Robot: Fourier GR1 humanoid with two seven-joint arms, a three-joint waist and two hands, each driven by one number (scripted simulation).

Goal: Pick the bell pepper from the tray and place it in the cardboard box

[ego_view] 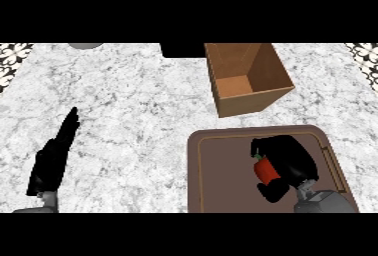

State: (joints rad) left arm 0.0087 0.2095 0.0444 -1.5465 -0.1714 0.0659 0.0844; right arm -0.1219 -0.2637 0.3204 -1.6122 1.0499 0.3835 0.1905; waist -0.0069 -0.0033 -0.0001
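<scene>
A red-orange bell pepper (265, 170) with a green stem lies on the brown tray (221, 170) at the lower right. My right hand (289, 159) is over the tray with its fingers and thumb curled round the pepper, hiding most of it. The open cardboard box (255, 97) stands just beyond the tray, tilted a little, with nothing seen inside. My left hand (53, 155) rests at the lower left, fingers straight and pointing away, holding nothing.
The counter is grey-white marble (133, 110). A grey round object (86, 45) shows at the far edge, upper left. A black block (181, 50) sits at the back, left of the box. Patterned tiles (13, 60) flank both far corners.
</scene>
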